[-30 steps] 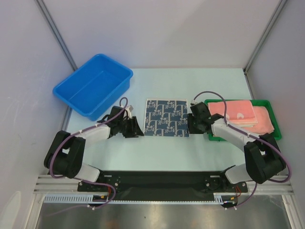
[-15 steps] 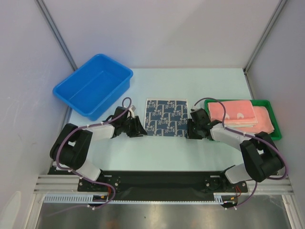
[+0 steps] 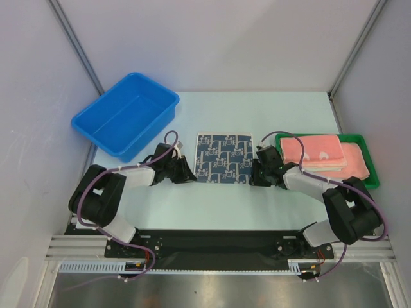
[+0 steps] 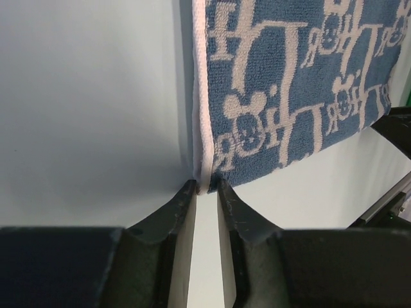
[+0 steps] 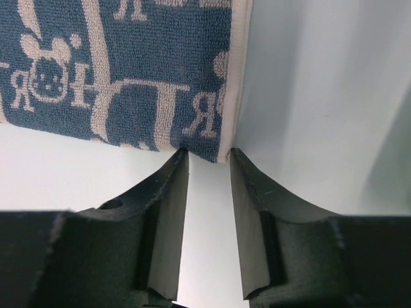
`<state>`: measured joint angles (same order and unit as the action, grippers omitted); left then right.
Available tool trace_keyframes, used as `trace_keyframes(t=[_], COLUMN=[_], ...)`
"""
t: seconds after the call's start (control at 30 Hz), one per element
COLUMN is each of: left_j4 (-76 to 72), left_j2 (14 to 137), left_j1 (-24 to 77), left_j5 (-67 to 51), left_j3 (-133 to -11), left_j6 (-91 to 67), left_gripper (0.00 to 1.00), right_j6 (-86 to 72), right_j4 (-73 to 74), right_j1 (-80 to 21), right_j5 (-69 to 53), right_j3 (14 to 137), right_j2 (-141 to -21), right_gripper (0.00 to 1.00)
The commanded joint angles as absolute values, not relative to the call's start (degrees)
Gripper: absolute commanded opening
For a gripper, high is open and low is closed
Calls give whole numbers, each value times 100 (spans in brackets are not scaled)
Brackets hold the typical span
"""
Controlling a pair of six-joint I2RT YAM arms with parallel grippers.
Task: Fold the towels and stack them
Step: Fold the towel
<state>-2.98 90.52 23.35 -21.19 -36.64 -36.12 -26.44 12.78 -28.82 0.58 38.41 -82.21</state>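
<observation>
Flat on table (image 3: 257, 115), spread towel (image 3: 224, 158), lying between the two grippers. At left gripper (image 4: 205, 189) fingertips, towel's corner, hem reaching into the gap between the tips; rest of towel ahead and to the right of those fingers. Just ahead of right gripper (image 5: 207, 157) fingertips, the other near corner; rest of towel ahead and to the left. Ahead and outward of left fingers, bin (image 3: 128, 112). Outward of right fingers, tray (image 3: 375, 174), folded towels (image 3: 324, 154) stacked in it.
</observation>
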Motion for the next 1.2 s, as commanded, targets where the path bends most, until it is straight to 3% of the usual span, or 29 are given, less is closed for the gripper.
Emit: trace_keyframes(t=[0.0,0.1,0.13,0.23,0.77,1.17], left_j4=[-44,158,245,395,1353,1916], left_j2=[9220,9176,9158,9018,7023,7654], left_j1=[2373,2373,2373,2373,2479,2478], left_j5=[-1705,-1653,-1626,-1582,-1318,-1187], left_j3=[-3665,-3735,-3753,-3788,-3445,-4840], left_j6=[-3437,-3367,-3340,-3296,-3419,-3209], left_gripper=[25,13,3,0,0,0], right_j6=[-2540,-2461,-2417,-2364,-3032,-2962], right_j4=[1397,1328,1336,1537,2461,2373], right_j1=[-2918,-2918,-2935,-3032,-3524,-3235], right_j5=[62,-193,-237,-202,0,431], right_j3=[3639,3551,3559,3621,3173,4024], right_j2=[-8297,-8183,-8148,-8086,-6179,-6407], right_gripper=[36,22,12,0,0,0])
